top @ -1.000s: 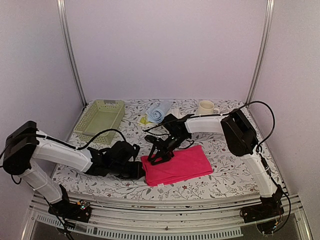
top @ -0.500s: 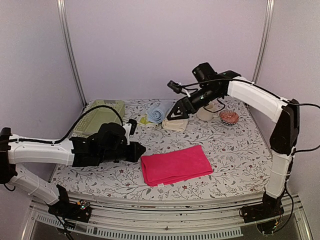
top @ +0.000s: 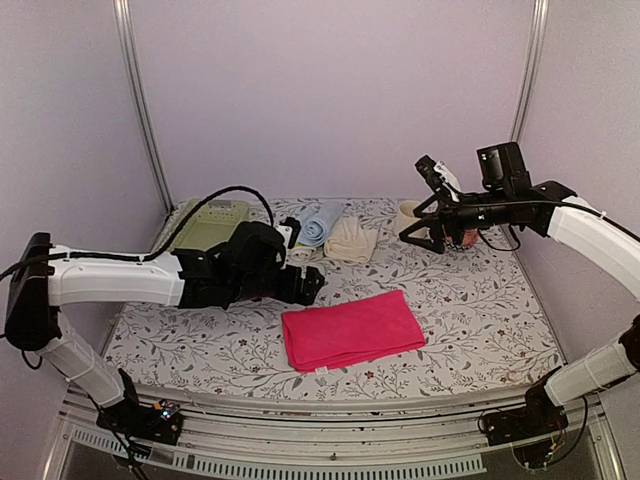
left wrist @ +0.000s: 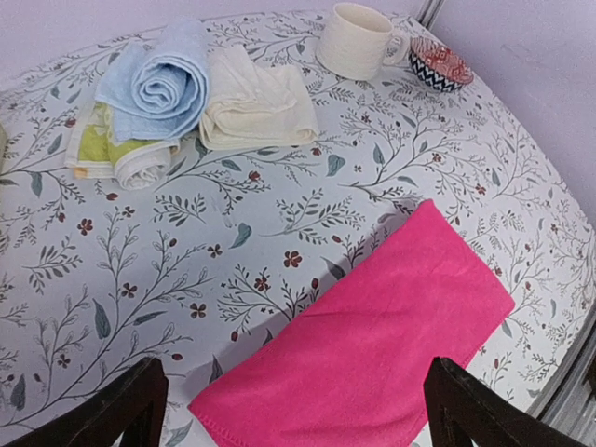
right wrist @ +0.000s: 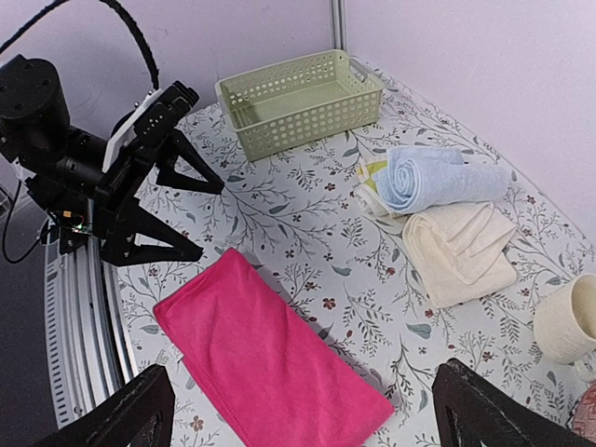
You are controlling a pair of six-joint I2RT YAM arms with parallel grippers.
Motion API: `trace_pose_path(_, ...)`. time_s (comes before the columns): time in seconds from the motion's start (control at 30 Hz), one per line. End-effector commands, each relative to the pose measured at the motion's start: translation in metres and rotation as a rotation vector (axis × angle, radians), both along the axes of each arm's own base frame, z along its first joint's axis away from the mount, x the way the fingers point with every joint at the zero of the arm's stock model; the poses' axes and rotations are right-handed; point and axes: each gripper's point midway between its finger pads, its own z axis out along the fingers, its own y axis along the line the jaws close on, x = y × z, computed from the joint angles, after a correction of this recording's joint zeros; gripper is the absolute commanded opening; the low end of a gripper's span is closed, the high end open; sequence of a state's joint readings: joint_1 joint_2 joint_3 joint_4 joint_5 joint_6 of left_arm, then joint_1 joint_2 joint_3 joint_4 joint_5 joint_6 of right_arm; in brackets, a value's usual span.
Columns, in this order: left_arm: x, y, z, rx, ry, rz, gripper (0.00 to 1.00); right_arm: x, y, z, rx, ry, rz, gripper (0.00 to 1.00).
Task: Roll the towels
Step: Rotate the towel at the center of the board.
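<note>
The hot pink towel (top: pixel 352 330) lies folded flat on the tabletop (top: pixel 470 320), towards its near edge. The left claw (top: pixel 311 284) is released and empty, just beside the towel's far left corner. The right claw (top: pixel 420 205), also spread wide and holding nothing, hangs well apart, above the far right. The rolled blue towel (top: pixel 318 222), cream towel (top: pixel 352 240) and yellow-green towel (left wrist: pixel 102 149) lie touching at the back.

Soft, matt, fine-napped cloth: pink towel (left wrist: pixel 363 345), blue towel (left wrist: pixel 158 79), cream towel (left wrist: pixel 256 102). Smooth perforated plastic: basket (right wrist: pixel 298 102). Smooth, faintly shiny ceramic: mug (left wrist: pixel 354 42). Matt printed surface: table cover (left wrist: pixel 140 279).
</note>
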State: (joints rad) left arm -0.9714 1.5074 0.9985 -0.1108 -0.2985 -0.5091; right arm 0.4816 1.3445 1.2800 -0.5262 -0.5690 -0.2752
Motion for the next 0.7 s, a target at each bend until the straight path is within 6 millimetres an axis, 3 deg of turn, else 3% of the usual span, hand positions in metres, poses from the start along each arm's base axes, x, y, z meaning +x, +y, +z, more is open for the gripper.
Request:
trace_pose_path(0.0, 0.001, -0.017, -0.004, 0.000, -0.027, -0.073, 0.98, -0.032, 0.002, 0.023, 0.152, 0.005, 0.204, 0.99)
trace_pose_path(0.07, 0.000, -0.023, -0.001, -0.018, -0.045, -0.092, 0.98, -0.042, 0.003, 0.027, 0.157, 0.002, 0.262, 0.99)
trace_pose_path(0.2, 0.005, -0.033, 0.011, -0.005, -0.084, -0.118, 0.99, -0.031, -0.004, 0.016, 0.092, -0.033, 0.199, 0.99)
trace_pose_path(0.4, 0.039, -0.048, 0.020, 0.039, -0.105, -0.014, 0.98, -0.034, -0.012, -0.011, 0.031, -0.027, 0.178, 0.99)
trace_pose_path(0.57, 0.043, -0.090, -0.013, 0.160, -0.043, -0.129, 0.99, 0.017, -0.050, -0.058, -0.178, -0.104, -0.174, 0.99)
trace_pose_path(0.67, 0.027, -0.103, -0.015, 0.036, -0.047, -0.196, 0.97, 0.019, -0.047, -0.074, -0.239, -0.043, -0.126, 0.99)
